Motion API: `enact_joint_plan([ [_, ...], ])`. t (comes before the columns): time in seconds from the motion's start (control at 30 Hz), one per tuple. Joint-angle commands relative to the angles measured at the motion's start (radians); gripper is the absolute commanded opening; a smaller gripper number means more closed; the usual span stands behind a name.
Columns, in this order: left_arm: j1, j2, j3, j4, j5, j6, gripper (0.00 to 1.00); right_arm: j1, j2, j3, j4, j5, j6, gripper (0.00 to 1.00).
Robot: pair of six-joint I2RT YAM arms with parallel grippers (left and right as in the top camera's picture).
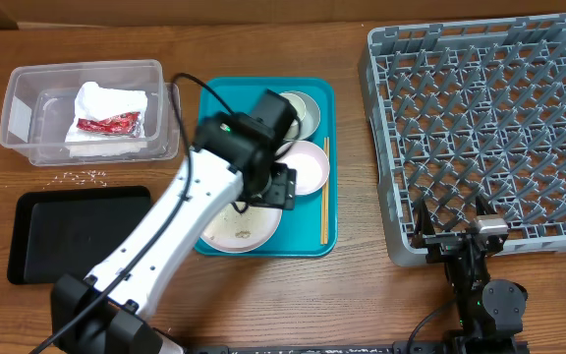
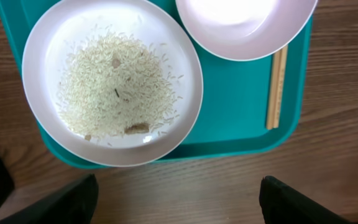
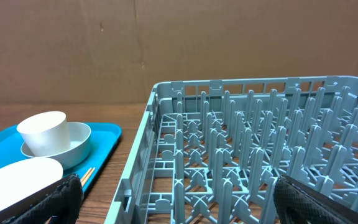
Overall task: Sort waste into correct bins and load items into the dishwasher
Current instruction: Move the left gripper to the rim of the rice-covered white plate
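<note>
My left gripper [image 1: 270,192] hovers open over the teal tray [image 1: 219,108], just above the round pale plate [image 1: 236,229]. In the left wrist view the plate [image 2: 110,81] carries loose rice scraps [image 2: 114,84]. Past it are a small white bowl [image 2: 244,28] and chopsticks [image 2: 276,87], and the left gripper [image 2: 179,202] has only bare table between its fingers. A white cup [image 3: 42,132] stands in a grey-green bowl [image 3: 76,146]. The right gripper [image 1: 457,236] rests open at the near edge of the grey dish rack [image 1: 381,147]. A napkin [image 1: 106,108] and a red wrapper [image 1: 106,124] lie in the clear tub [image 1: 28,98].
A shallow black tray [image 1: 67,236] lies at the front left. A few rice grains [image 1: 84,177] are scattered on the table between it and the tub. The left arm stretches from the front edge across the table to the teal tray.
</note>
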Motion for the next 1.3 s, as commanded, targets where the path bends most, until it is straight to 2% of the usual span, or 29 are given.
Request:
enact_joint_plan([
  [0.0,-0.032,0.003,-0.053,0.03,-0.17,-0.061,0.84,-0.005,-0.01,-0.01,0.006,-0.004,-0.001,1.0],
  [0.13,-0.046,0.003,-0.096,0.089,-0.243,-0.002,0.82,-0.005,-0.01,-0.01,0.006,-0.004,-0.001,1.0],
  [0.2,-0.047,0.003,-0.129,0.141,-0.238,0.079,0.81,-0.005,-0.01,-0.01,0.006,-0.004,-0.001,1.0],
  [0.3,-0.063,0.003,-0.177,0.195,-0.227,0.127,0.81,-0.005,-0.01,-0.01,0.006,-0.005,-0.001,1.0],
  [0.73,-0.131,0.008,-0.305,0.36,-0.219,0.17,0.77,-0.005,-0.01,-0.01,0.006,-0.005,-0.001,1.0],
  [1.27,-0.137,0.143,-0.333,0.378,-0.176,0.192,0.71,-0.005,-0.01,-0.01,0.006,-0.005,-0.001,1.0],
])
